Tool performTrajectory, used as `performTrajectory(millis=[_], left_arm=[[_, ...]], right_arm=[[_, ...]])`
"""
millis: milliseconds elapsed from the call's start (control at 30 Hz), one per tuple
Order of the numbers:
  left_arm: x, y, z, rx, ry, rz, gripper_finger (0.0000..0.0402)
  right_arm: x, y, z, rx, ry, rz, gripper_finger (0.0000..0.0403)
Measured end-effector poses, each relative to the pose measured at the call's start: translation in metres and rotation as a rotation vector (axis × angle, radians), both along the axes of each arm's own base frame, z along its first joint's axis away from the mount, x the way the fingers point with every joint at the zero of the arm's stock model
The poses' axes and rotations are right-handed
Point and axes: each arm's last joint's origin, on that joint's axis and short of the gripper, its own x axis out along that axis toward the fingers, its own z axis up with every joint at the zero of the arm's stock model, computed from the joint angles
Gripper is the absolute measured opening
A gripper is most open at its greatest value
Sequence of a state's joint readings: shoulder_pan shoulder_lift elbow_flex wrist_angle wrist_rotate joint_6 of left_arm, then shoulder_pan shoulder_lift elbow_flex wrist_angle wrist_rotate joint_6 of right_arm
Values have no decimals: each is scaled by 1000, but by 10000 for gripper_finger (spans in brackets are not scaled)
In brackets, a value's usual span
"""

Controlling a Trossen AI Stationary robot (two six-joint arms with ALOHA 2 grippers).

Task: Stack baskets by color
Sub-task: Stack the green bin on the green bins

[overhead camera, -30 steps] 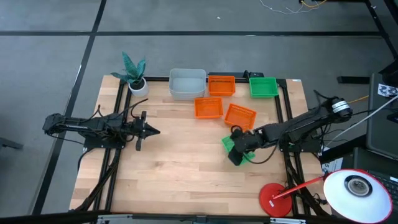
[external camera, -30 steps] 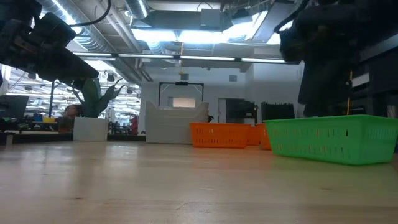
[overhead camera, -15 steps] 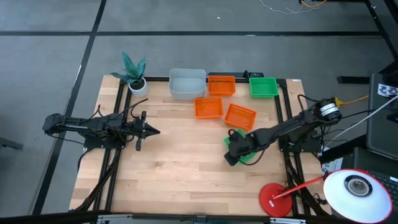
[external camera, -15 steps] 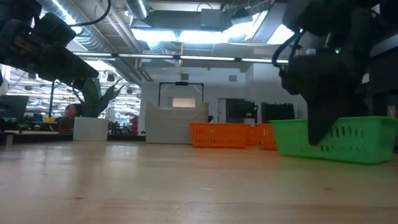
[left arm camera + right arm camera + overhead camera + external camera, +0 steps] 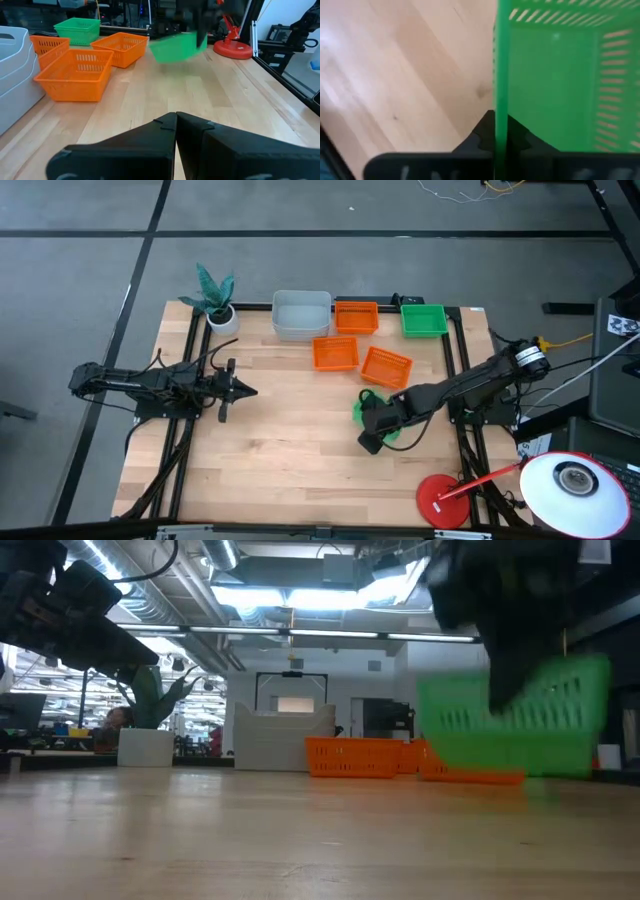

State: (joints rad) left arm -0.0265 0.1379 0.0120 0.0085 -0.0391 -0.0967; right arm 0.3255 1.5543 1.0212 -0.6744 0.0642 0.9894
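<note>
One green basket [image 5: 362,409], right of centre frame, hangs tilted above the desk [image 5: 290,440], its wall clamped in the right claw [image 5: 372,423]. Left claw [image 5: 248,390], centre-left, is closed on nothing.

Grey floor [image 5: 90,270] with dark seams, wooden table [image 5: 290,450], ceiling strip lights [image 5: 330,595], exposed ducts [image 5: 150,600]

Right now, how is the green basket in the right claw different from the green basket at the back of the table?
The held green basket is lifted off the wood and tilted, its rim pinched by the shut right claw; the back green basket sits flat near the table's far edge, untouched. The held one is near the table's middle-right, beside the orange baskets. Both look alike in colour and slotted shape.
</note>
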Motion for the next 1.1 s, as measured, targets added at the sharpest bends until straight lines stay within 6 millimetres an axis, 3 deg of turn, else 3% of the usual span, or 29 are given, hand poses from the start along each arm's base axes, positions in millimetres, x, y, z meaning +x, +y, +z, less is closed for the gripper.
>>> performTrajectory(millis=[167, 267, 367, 633, 833, 1100], left_arm=[[0, 0, 0, 0, 0, 0, 0], [0, 0, 0, 0, 0, 0, 0], [0, 0, 0, 0, 0, 0, 0], [0, 0, 0, 0, 0, 0, 0], [0, 0, 0, 0, 0, 0, 0], [0, 0, 0, 0, 0, 0, 0]], right_arm=[[1, -4, 62, -391, 37, 145, 2], [-8, -21, 89, -653, 158, 201, 2], [-17, -44, 108, -776, 314, 238, 1], [-22, -128, 122, -704, 550, 365, 1], [-44, -200, 120, -541, 665, 358, 0], [-62, -254, 105, -358, 706, 523, 0]])
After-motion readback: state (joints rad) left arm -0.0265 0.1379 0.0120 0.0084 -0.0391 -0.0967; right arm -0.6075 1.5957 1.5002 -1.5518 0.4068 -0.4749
